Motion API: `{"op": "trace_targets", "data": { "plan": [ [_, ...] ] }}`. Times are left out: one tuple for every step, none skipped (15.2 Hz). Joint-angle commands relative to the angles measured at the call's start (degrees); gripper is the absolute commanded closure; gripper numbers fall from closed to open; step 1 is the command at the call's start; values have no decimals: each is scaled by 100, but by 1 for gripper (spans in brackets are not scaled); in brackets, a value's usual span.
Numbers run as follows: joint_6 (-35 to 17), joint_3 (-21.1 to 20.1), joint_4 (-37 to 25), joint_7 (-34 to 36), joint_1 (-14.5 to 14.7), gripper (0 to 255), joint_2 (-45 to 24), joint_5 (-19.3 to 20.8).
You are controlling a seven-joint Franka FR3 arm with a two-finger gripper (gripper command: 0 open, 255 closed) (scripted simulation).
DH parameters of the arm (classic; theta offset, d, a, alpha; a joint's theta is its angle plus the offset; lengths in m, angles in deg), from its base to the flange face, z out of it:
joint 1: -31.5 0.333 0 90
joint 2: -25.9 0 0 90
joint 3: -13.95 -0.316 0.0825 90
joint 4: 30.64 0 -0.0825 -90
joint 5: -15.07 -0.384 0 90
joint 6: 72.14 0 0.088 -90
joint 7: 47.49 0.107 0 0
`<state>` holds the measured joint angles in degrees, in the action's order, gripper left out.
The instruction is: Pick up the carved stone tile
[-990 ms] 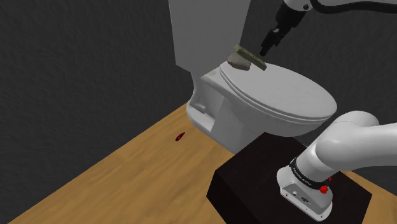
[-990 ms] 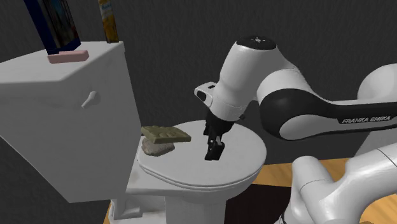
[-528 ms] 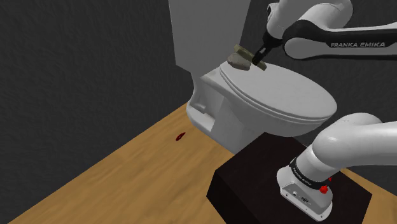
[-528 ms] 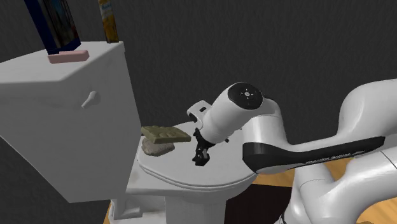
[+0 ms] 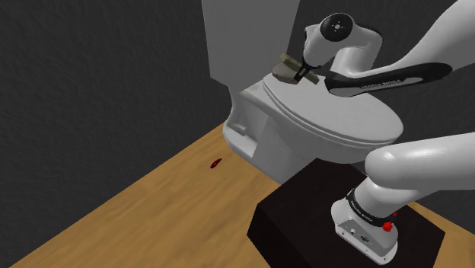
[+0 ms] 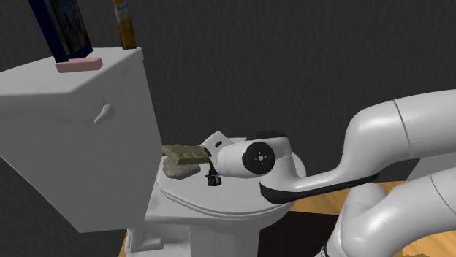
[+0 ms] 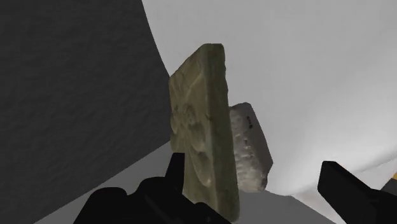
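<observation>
Stone tile (image 5: 290, 62), olive-brown with a carved face, lies at the back of the white toilet lid (image 5: 346, 114), propped on a grey rock (image 5: 282, 74) just in front of the tank (image 5: 243, 38); the claw (image 5: 306, 72) is level with it and open, one finger just beside the carved face, the other well apart past the rock, so nothing is clasped; on the tank top lies a pink bar (image 6: 79, 66); below, a wooden floor (image 5: 129, 213) carries a small red object (image 5: 215, 162).
</observation>
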<state>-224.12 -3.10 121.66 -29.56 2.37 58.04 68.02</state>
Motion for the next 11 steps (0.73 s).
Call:
{"op": "trace_targets", "data": {
  "plan": [
    [-496, -475, -126, 1013, -852, 0, -327, 1290],
    [-600, -767, -278, 1621, -1268, 0, -515, 1985],
    [-625, -1057, -451, 2249, -1651, 0, -709, 2696],
    [-549, -1283, -633, 2861, -1931, 0, -923, 3401],
    [-389, -1455, -810, 3410, -2125, 0, -1154, 4057],
    [-170, -1578, -973, 3875, -2247, 0, -1393, 4640],
    [12, -1607, -1076, 4140, -2267, 0, -1566, 4999],
    [75, -1604, -1062, 4245, -2237, 0, -1631, 5098],
    [133, -1619, -1050, 4351, -2229, 0, -1694, 5195],
    [190, -1640, -1038, 4454, -2227, 0, -1758, 5288],
    [249, -1662, -1026, 4555, -2226, 0, -1822, 5379]
  ]
}}
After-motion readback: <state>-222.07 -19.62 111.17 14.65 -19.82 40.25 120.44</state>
